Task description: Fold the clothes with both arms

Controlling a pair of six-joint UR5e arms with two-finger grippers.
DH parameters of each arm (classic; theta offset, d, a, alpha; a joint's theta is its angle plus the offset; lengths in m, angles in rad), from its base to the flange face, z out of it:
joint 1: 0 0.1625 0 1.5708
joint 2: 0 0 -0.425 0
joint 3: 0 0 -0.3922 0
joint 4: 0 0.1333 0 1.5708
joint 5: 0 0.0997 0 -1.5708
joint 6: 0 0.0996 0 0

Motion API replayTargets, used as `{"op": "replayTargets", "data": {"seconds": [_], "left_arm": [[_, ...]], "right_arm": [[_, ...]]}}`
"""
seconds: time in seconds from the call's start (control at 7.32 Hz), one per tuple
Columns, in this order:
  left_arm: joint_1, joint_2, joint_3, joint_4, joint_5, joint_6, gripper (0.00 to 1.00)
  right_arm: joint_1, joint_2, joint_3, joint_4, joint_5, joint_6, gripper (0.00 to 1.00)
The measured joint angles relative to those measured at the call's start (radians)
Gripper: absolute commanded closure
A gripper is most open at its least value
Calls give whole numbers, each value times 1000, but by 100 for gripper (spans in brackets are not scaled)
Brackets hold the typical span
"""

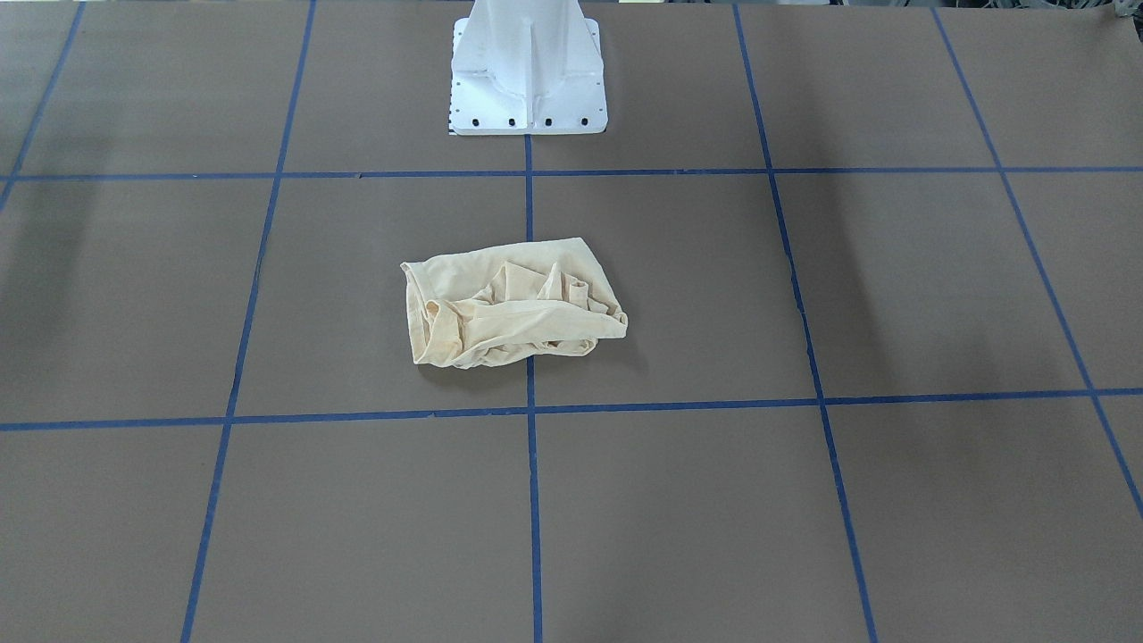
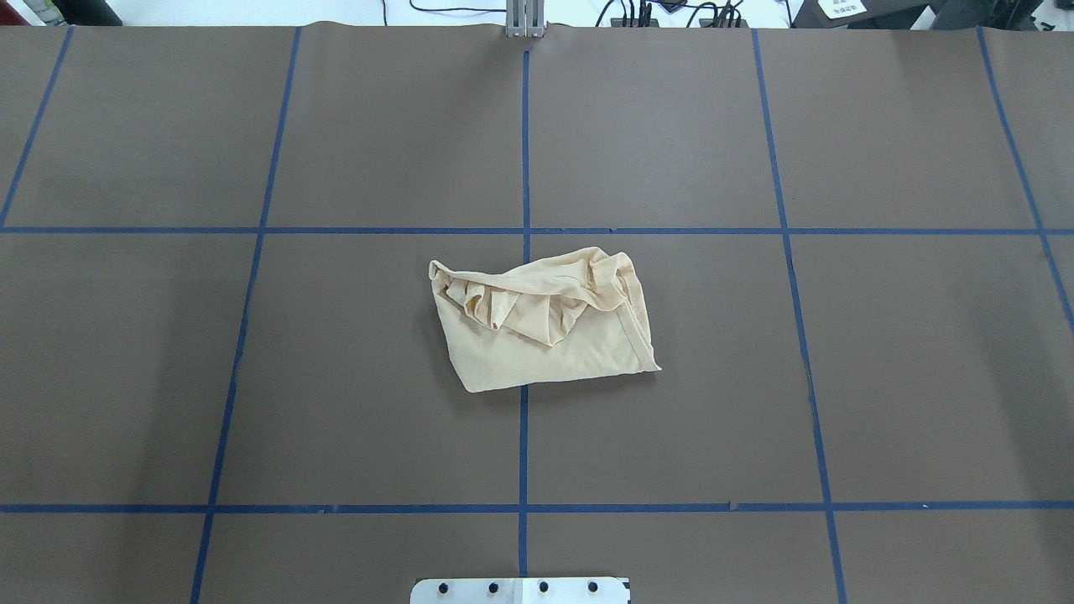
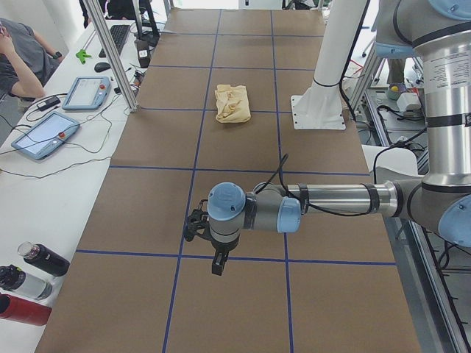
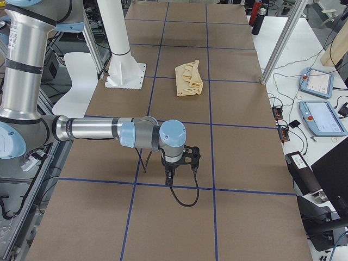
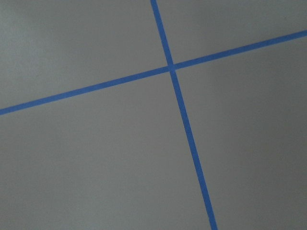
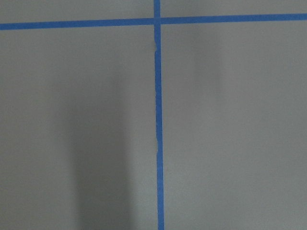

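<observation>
- Left gripper (image 3: 218, 268): nearest item in the left-end view, hanging over a blue tape line (image 5: 172, 67) on the bare counter (image 2: 336, 377). How far its jaws are parted cannot be told. Nothing hangs from them, and its wrist view shows only counter and tape.
- Right gripper (image 4: 169, 176): nearest item in the right-end view, likewise poised above a tape line, well apart from the garment. The spread of its jaws cannot be told, and no cloth is in them.
- T-shirt (image 2: 545, 335): further off, at the counter's centre, straddling the middle tape line. It is a compact cream bundle with a smooth lower panel, rumpled pleats heaped along one edge and a hem seam showing. No print is visible.
- Pedestal (image 1: 527, 71): white, just beyond the garment on the robot's side.
- Step, as judged: no grasp is under way and the fold looks untidy rather than finished.
- Next move, as judged: both arms travel inward, each taking an outer edge of the bundle, then draw it flat before creasing.
</observation>
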Motion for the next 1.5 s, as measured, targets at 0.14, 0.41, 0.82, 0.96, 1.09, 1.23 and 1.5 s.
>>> {"op": "replayTargets", "data": {"seconds": [0.14, 0.41, 0.82, 0.96, 1.09, 1.23, 1.5], "left_arm": [[0, 0, -5, -1, -2, 0, 0], [0, 0, -9, -3, -5, 6, 0], [0, 1, -6, -3, -5, 7, 0], [0, 1, -1, -4, -5, 7, 0], [0, 1, 2, -3, -3, 6, 0], [0, 1, 3, -3, 0, 6, 0], [0, 2, 4, -1, 3, 4, 0]], "right_arm": [[0, 0, 0, 0, 0, 0, 0], [0, 1, 1, 1, 1, 1, 0], [0, 4, 4, 1, 1, 0, 0], [-1, 5, 6, 1, 2, -1, 0], [-1, 6, 7, 1, 2, -1, 0], [-1, 7, 8, 2, 1, -1, 0], [-1, 7, 7, 16, -3, -5, 0]]}}
